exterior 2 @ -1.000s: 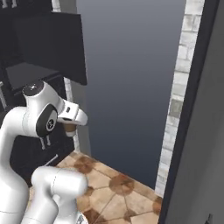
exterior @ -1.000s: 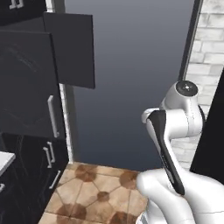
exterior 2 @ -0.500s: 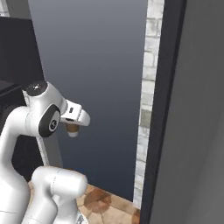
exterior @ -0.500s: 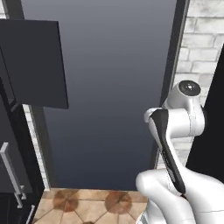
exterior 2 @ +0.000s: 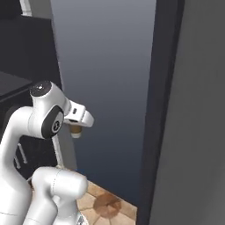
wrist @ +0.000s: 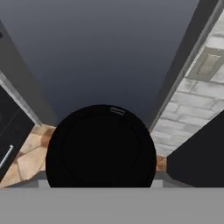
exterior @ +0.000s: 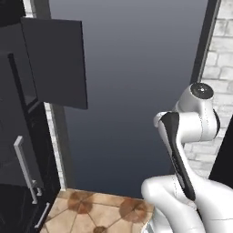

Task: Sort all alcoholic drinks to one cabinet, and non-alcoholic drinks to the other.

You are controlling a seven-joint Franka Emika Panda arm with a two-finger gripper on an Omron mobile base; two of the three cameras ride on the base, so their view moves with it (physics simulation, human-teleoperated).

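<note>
Gripping one brown paper coffee cup (exterior 2: 76, 130) beneath its round black lid (wrist: 101, 146), the white hand (exterior 2: 78, 122) holds it before a plain grey doorway (exterior: 136, 82); terracotta floor tiles (exterior: 98, 214) at six o'clock.

1. The grey doorway (exterior: 136, 82) ahead stands wide and unobstructed.
2. On its left, an open dark door (exterior: 57, 63) juts out, narrowing entry from that side.
3. On the right, a dark frame post (exterior 2: 160, 105) and brick wall (exterior: 220, 54) bound the opening.
4. Below, the tiled floor (exterior: 95, 211) lies bare.
</note>
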